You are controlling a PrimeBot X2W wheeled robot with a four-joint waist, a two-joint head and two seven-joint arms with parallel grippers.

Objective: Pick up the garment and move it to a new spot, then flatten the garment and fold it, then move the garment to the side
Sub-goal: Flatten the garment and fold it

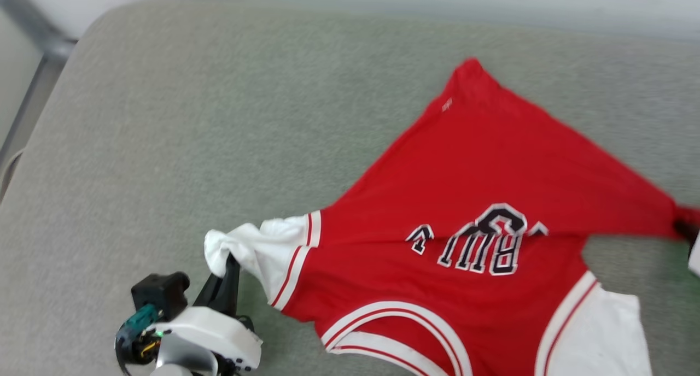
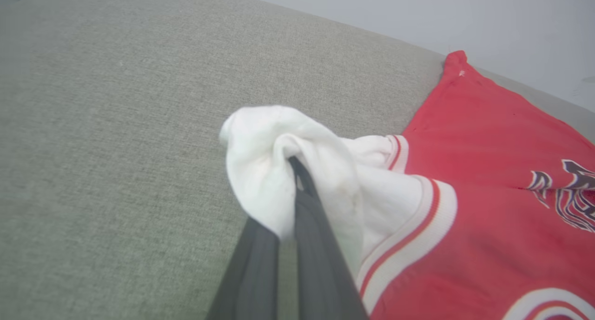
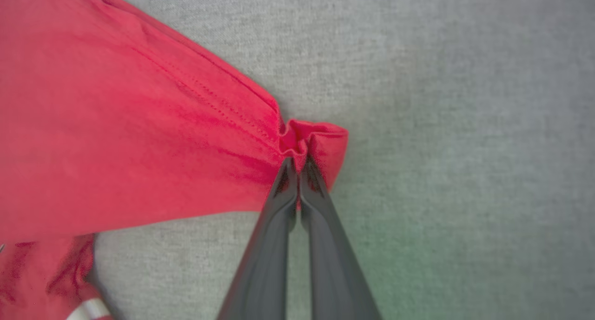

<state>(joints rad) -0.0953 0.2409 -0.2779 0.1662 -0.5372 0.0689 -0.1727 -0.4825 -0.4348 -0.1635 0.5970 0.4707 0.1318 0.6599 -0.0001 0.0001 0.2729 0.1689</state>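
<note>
Fingers [image 2: 316,245] of the left gripper [image 1: 232,264] are pinched shut on the bunched end of a white sleeve [image 2: 279,171], and those [image 3: 274,245] of the right gripper [image 3: 297,164] are pressed together on a puckered red hem corner [image 3: 311,138]. Between the two grips the garment [image 1: 481,163] is drawn out across the right half of the cushion [image 1: 219,119], print side up. Its black lettering [image 1: 481,245] reads upside down from the head view, the striped collar lies at the near edge, and the other white sleeve [image 1: 596,332] lies loose at the near right. The red body looks mostly spread, with a taut ridge running toward the right grip and the far hem corner pointing away. This reads as the flattening step. To do it well, the two grips should draw apart evenly and stay low, so the thin jersey settles onto the cushion rather than hanging or stretching. The gathered sleeve then needs laying out flat before release, since a bunched hold like this could leave it crumpled or slip. The garment lies straight on the grey-green woven cushion, in no bin or basket, and the cushion's left half is open fabric.
</note>
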